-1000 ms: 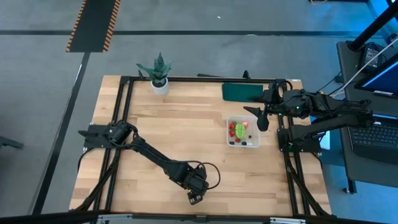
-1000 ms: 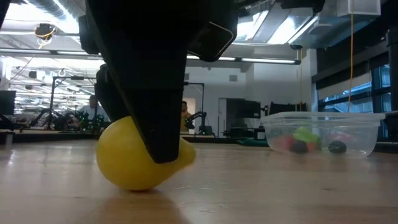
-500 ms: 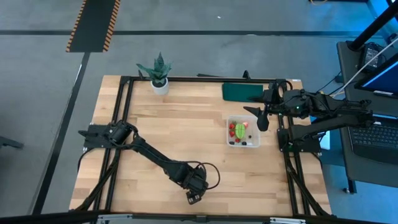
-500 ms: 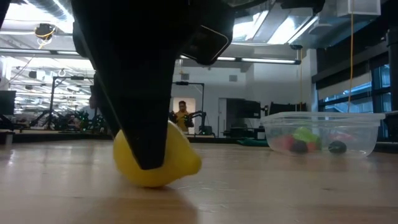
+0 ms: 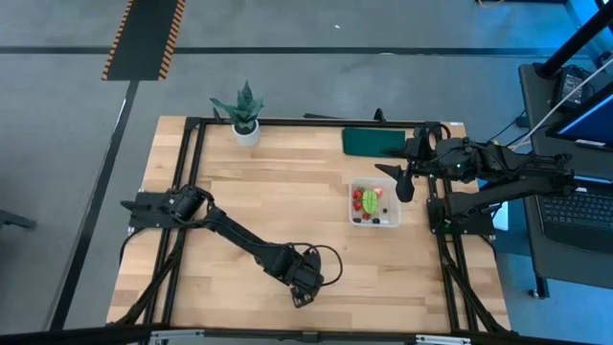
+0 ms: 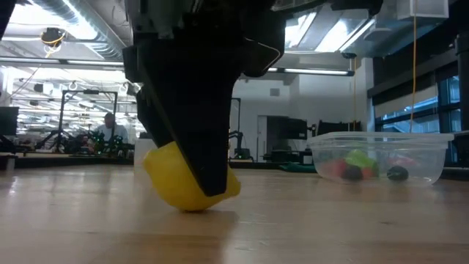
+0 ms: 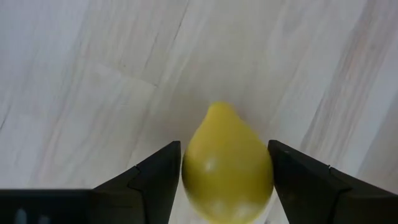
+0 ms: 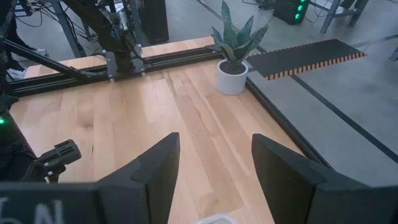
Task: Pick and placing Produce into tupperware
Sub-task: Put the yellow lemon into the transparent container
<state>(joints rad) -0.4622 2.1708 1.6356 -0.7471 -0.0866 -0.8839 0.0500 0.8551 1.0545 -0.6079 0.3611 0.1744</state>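
A yellow lemon [image 7: 227, 168] lies on the wooden table near its front edge, seen in the low view too [image 6: 172, 187]. My left gripper [image 7: 224, 144] comes down over it [image 5: 301, 295], one finger on each side. The clear tupperware [image 5: 374, 203] stands at the right [image 6: 381, 158] with a green leafy piece, red berries and dark berries inside. My right gripper [image 5: 400, 182] hangs open above the tupperware's far right side, nothing between its fingers [image 8: 214, 168]. My left gripper pinches the lemon by its two bulging sides [image 7: 186, 171] between its two fingers. The fingers come steeply from above, and the lemon's pointed tip [image 7: 219, 107] sticks out past them. The lemon's underside [image 6: 192, 208] rests on the table.
A potted green plant [image 5: 246, 120] stands at the table's far edge. A flat dark green rectangle [image 5: 374, 141] lies at the far right, behind the tupperware. A black frame [image 5: 196, 163] runs along the table's sides. Bare wood lies between the lemon and the tupperware.
My left gripper has rolled a little over the lemon. The lemon has slid a short way toward the table's right and turned about, staying on the table.
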